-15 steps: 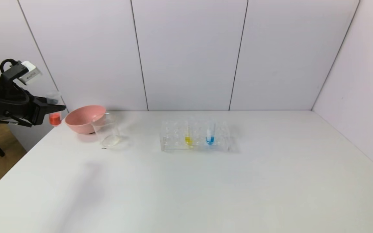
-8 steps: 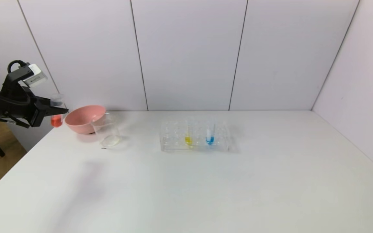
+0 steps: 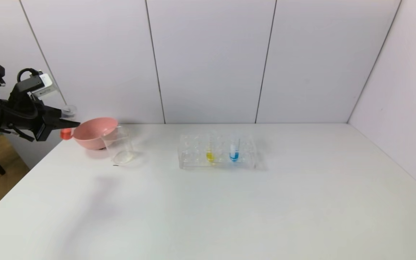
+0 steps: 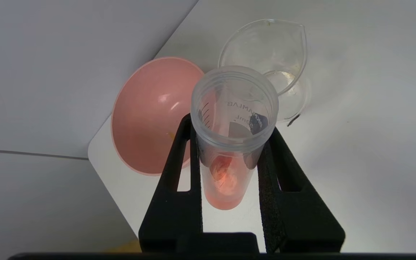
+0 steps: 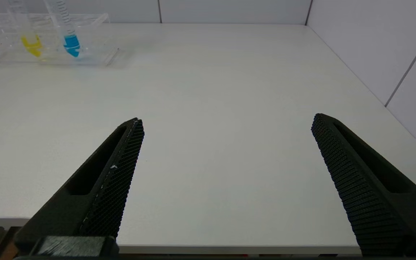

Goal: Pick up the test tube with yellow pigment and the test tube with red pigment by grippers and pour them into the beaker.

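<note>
The left gripper (image 4: 231, 144) has its jaws closed on the test tube with red pigment (image 4: 229, 141), one black finger on each side of the clear wall below the rim. A shallow pool of red-orange liquid sits at the tube's rounded end. In the head view this gripper (image 3: 67, 123) hangs at the far left of the frame, just off the tabletop's (image 3: 208, 202) left corner, and the tube (image 3: 66, 124) is tilted, with its red end just beside the rim of the pink bowl (image 3: 92, 133).

The bowl looks empty apart from a small dark speck on its inner wall. Touching or just in front of it stands the beaker (image 3: 118, 145), clear, spouted, with only a pale film at its bottom.

Toward the middle of the frame stands a clear tube rack (image 3: 217, 151). The test tube with yellow pigment (image 3: 210, 151) stands upright in it, and beside it a tube with blue liquid (image 3: 234, 150).

The right gripper (image 5: 226, 126) shows only in its own wrist view, jaws spread wide and holding nothing above the bare near edge of the tabletop, well apart from the rack.
</note>
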You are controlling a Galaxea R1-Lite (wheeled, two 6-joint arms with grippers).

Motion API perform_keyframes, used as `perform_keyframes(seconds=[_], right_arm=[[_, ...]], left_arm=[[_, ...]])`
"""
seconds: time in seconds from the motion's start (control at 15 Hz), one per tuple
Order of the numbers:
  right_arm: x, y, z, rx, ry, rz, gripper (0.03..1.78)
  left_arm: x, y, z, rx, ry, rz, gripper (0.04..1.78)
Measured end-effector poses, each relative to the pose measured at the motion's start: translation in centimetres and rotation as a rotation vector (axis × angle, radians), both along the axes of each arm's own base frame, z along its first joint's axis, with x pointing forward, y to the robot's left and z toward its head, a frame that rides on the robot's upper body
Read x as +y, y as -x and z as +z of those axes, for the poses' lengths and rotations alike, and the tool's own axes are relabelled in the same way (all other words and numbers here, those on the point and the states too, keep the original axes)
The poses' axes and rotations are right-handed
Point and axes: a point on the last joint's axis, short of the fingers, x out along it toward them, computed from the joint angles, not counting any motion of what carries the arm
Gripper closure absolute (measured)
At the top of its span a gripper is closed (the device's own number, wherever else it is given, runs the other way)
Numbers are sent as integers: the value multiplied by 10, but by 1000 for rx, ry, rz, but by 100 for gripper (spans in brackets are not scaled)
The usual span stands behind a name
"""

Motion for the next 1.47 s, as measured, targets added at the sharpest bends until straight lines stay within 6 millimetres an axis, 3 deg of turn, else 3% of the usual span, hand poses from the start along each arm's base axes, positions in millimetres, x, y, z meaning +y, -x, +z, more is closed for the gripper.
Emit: perform_keyframes(seconds=[1.47], right_arm=[[0,0,0,0,0,0,11]], left_arm=[[-13,-21,-2,13,-178,-67,137]])
